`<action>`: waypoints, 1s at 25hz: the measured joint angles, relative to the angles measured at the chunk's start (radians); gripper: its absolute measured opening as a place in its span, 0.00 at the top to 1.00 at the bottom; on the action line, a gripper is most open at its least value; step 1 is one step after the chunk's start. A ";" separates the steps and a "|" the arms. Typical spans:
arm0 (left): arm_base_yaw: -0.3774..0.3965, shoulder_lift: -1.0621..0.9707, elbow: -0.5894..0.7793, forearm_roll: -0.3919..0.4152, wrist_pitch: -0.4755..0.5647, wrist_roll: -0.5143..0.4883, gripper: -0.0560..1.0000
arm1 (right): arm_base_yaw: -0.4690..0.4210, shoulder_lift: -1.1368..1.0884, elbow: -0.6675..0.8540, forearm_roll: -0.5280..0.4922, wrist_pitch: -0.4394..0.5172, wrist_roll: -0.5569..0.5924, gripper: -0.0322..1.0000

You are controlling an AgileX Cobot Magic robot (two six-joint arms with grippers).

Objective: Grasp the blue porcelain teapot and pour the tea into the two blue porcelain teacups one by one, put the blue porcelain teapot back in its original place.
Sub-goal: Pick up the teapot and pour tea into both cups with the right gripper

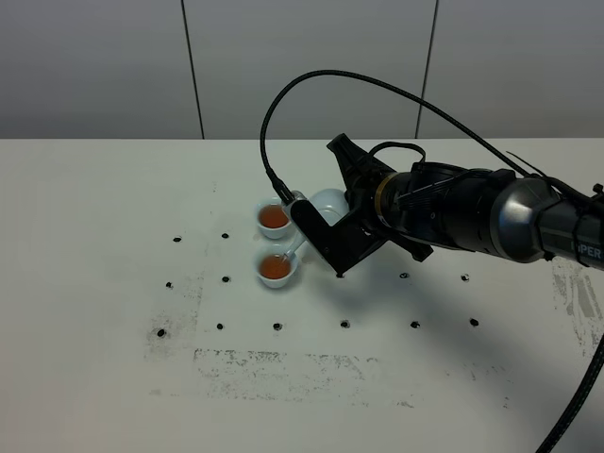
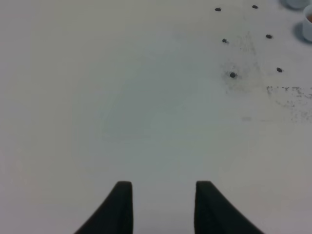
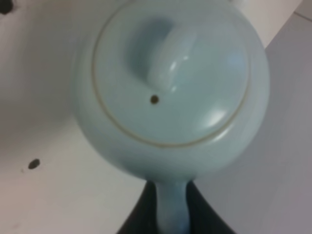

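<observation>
The blue porcelain teapot [image 1: 327,202] hangs tilted above the table, its thin spout [image 1: 294,247] pointing down over the nearer of the two blue porcelain teacups [image 1: 276,269]. The farther teacup [image 1: 274,218] stands just behind it. Both hold orange tea. My right gripper [image 1: 330,233] is shut on the teapot's handle [image 3: 172,209], which runs between its dark fingers [image 3: 139,219] under the lidded body [image 3: 170,83]. My left gripper [image 2: 163,204] hovers over bare table, jaws apart with nothing between them. One teacup's edge [image 2: 308,24] shows at that view's corner.
The white table [image 1: 113,236] carries rows of small dark screw holes [image 1: 226,279] and a scuffed grey patch [image 1: 283,363] near the front. A black cable [image 1: 283,104] loops above the right arm. A grey panelled wall stands behind.
</observation>
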 joint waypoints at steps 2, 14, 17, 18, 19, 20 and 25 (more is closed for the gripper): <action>0.000 0.000 0.000 0.000 0.000 0.000 0.67 | 0.000 0.000 0.000 -0.001 0.000 0.000 0.94; 0.000 0.000 0.000 0.000 0.000 -0.001 0.67 | 0.000 0.000 0.000 -0.024 0.000 0.020 0.94; 0.000 0.000 0.000 0.000 0.000 -0.001 0.67 | 0.000 0.000 -0.002 -0.021 0.002 0.027 0.94; 0.000 0.000 0.000 0.000 0.000 -0.001 0.67 | 0.000 0.000 -0.009 -0.014 0.005 0.027 0.94; 0.000 0.000 0.000 0.000 0.000 -0.001 0.67 | 0.000 0.000 -0.017 -0.001 0.009 0.033 0.94; 0.000 0.000 0.000 0.000 0.000 -0.001 0.67 | 0.000 0.000 -0.027 0.018 0.011 0.039 0.94; 0.000 0.000 0.000 0.000 0.000 -0.001 0.67 | 0.000 0.000 -0.055 0.180 0.039 0.045 0.94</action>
